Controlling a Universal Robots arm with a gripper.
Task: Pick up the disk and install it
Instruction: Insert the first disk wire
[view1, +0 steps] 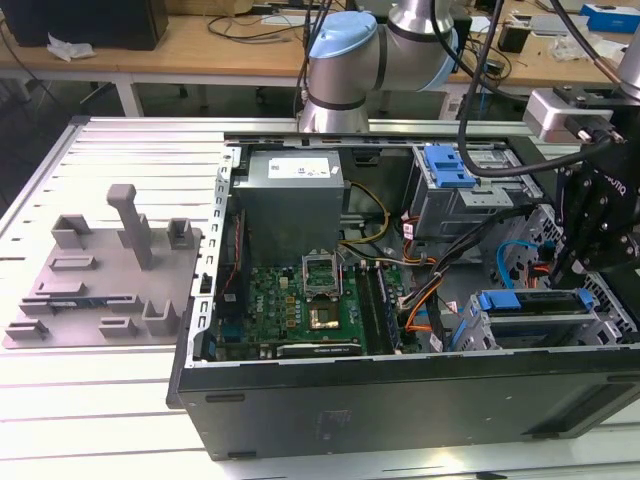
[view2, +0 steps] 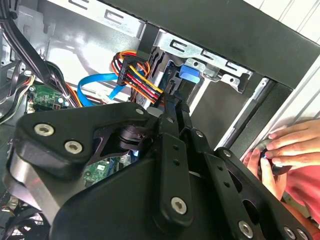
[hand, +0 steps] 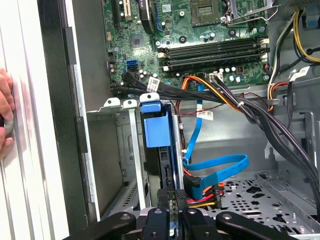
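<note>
Blue-framed silver disk (hand: 152, 131) is sitting upright inside grey metal drive cage (hand: 125, 145); black tool (hand: 172, 196) is clenching its edge.

1 PC case (view1: 400, 400), 1 grey tray (view1: 60, 300), 1 disk (hand: 156, 131), 1 gripper (hand: 170, 192).

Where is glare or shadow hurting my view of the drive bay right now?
First wrist view: the table glares white, and the bay beside the disk sits in shadow. Second wrist view: the gripper is a dark mass across the foreground, while the disk's blue frame is lit. Exterior view: even light, with the case front dark.
</note>
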